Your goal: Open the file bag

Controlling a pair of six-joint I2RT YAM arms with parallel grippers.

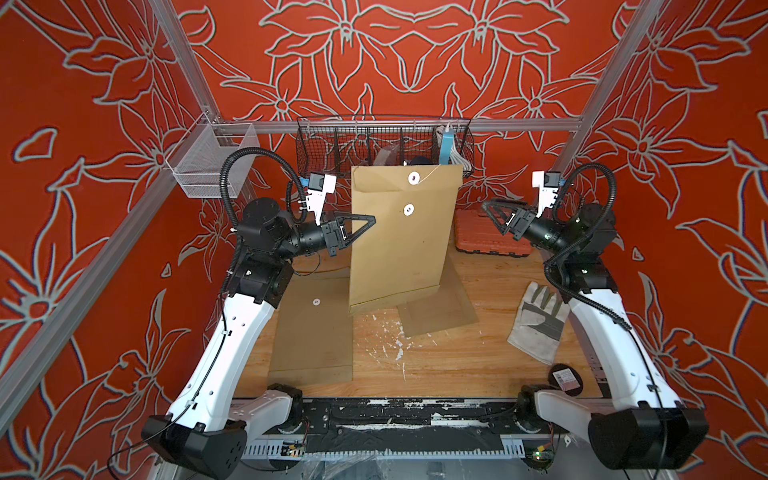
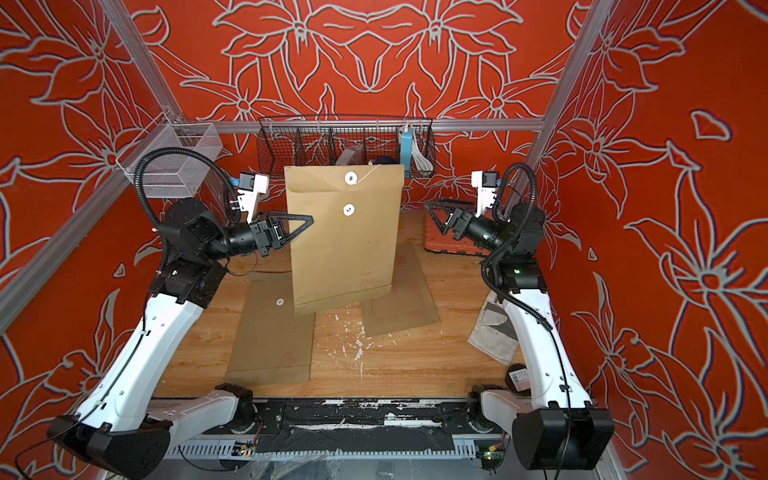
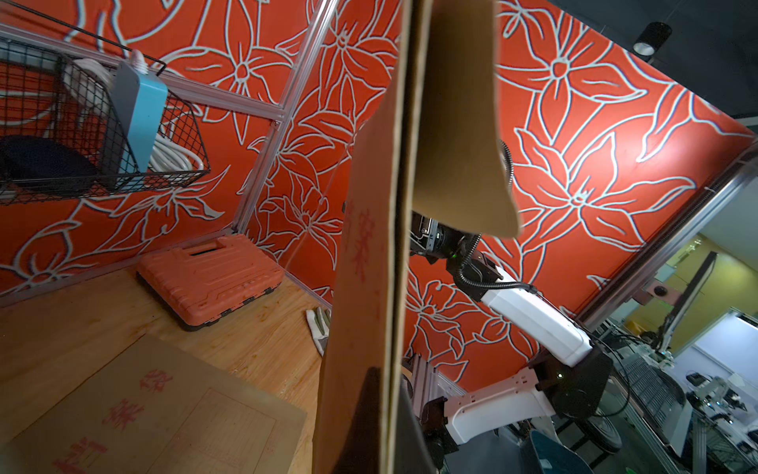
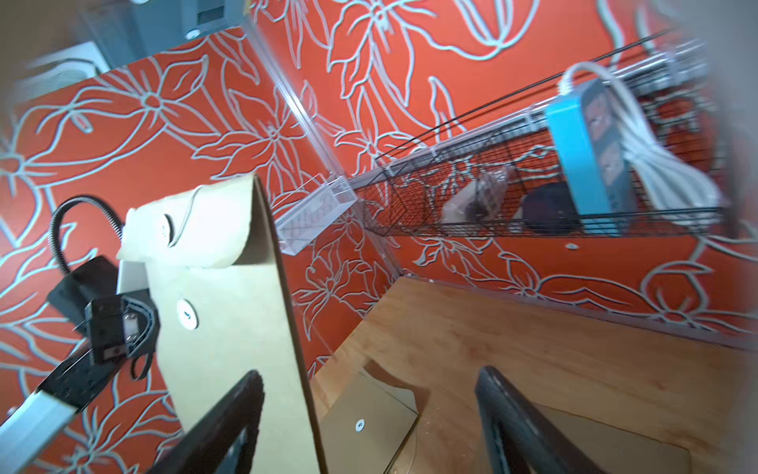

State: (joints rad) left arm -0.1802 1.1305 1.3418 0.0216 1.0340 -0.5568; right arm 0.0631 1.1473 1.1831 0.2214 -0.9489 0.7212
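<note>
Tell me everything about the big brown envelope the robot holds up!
The file bag is a tall, flat envelope of brown paper. It has two white round buttons: the upper button on the flap, the lower button beneath, with a thin string loose at the upper one. The flap is folded over, untied. It hangs upright, slightly tilted, pinched at one side edge by the left gripper.

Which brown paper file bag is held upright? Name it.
The upright brown paper file bag clamped in the left tool. The bag by the left arm and the bag further right lie flat on the wooden table.
</note>
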